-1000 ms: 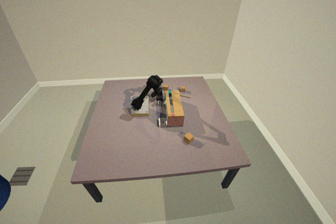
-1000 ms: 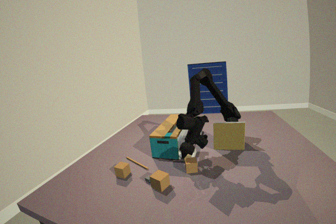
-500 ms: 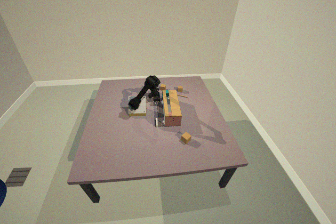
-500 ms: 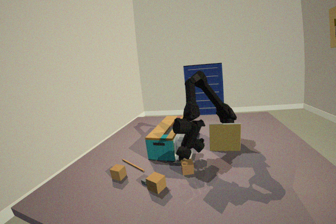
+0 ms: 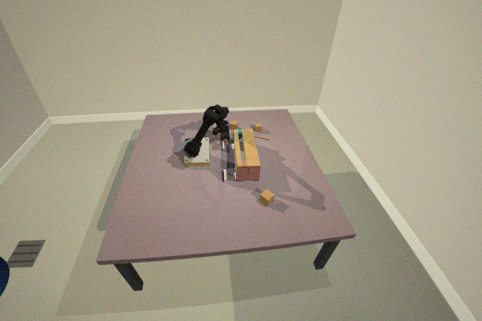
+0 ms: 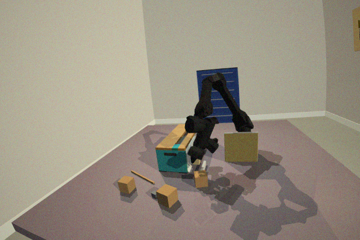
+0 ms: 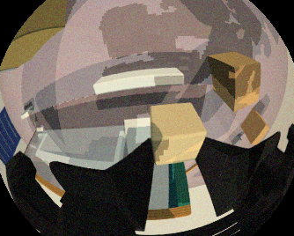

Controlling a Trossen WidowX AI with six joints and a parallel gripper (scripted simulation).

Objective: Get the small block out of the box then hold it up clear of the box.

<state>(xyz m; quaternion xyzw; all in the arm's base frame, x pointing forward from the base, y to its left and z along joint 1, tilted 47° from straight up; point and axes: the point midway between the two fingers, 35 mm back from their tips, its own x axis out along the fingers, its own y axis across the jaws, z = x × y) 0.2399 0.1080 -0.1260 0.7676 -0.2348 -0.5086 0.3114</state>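
Note:
The box [image 5: 248,172] [image 6: 171,160] stands upright, with an orange top, one teal end and one reddish end. Its clear front faces the arm. The small pale block [image 7: 178,132] [image 6: 197,162] is outside the box, low in front of it near the teal end. My gripper [image 7: 172,141] is shut on this block, with a dark finger on each side of it in the wrist view. The block is very low; whether it touches the table is hidden. The shelf inside the box cannot be made out clearly.
A white bar [image 7: 127,82] lies beside the held block. An orange cube [image 6: 200,179] [image 7: 246,84] stands close by. Two more cubes [image 6: 127,184] [image 6: 167,195] and a thin stick [image 6: 142,177] lie beyond the teal end. Another cube [image 5: 267,197] is past the reddish end.

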